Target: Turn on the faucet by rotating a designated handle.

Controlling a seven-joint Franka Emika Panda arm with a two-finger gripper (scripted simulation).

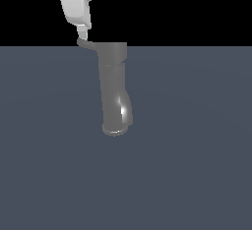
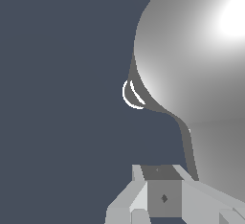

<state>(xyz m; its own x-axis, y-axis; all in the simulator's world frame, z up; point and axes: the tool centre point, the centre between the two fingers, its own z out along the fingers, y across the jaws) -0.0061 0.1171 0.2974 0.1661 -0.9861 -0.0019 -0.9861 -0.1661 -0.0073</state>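
Observation:
The faucet [image 1: 114, 84] is a thick, glossy dark-grey tube, slightly bent, with its flared round rim at the near end. The handle [image 1: 86, 43] is a thin curved lever sticking out of the far, wider end toward the exterior view's left. My white gripper [image 1: 83, 32] comes down from above, its tip just over the lever's outer end. In the wrist view the faucet [image 2: 196, 60] bulks large, the handle [image 2: 187, 144] runs as a broad band down to my gripper [image 2: 164, 192], and the fingers sit together with no gap and nothing between them.
The faucet stands on a flat dark blue-grey floor [image 1: 197, 165] that stretches to a black background. Nothing else shows around it.

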